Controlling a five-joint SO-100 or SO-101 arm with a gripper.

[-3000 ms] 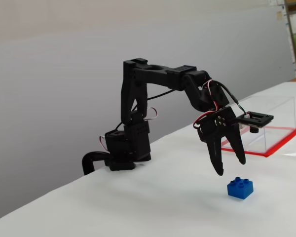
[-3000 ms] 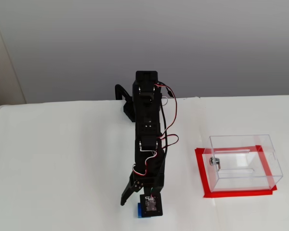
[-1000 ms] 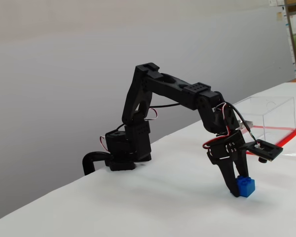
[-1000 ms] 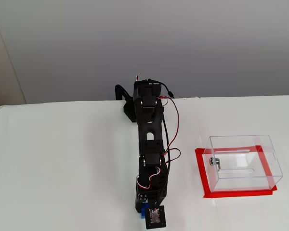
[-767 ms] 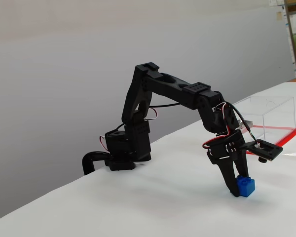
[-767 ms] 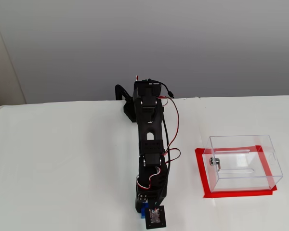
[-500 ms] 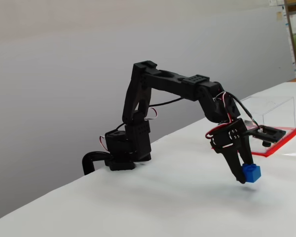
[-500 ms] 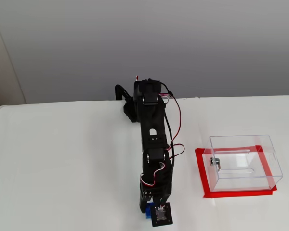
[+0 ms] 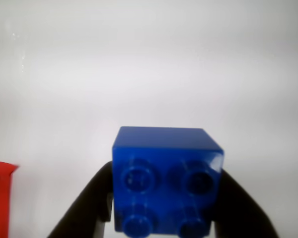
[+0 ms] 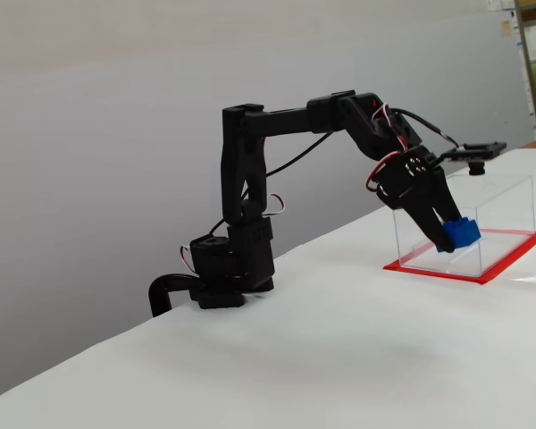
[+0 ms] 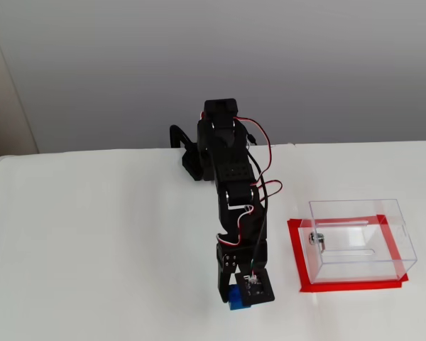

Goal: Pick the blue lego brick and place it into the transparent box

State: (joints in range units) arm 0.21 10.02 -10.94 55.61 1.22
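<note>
My gripper has its jaws clamped on the blue lego brick, one black finger pressed to each side of it in the wrist view, studs facing the camera. I see the brick held in the air clear of the white table, and in a fixed view it hangs left of the transparent box, not over it. Half a second ago it was just off the table; since then the arm has lifted higher and swung toward the box.
</note>
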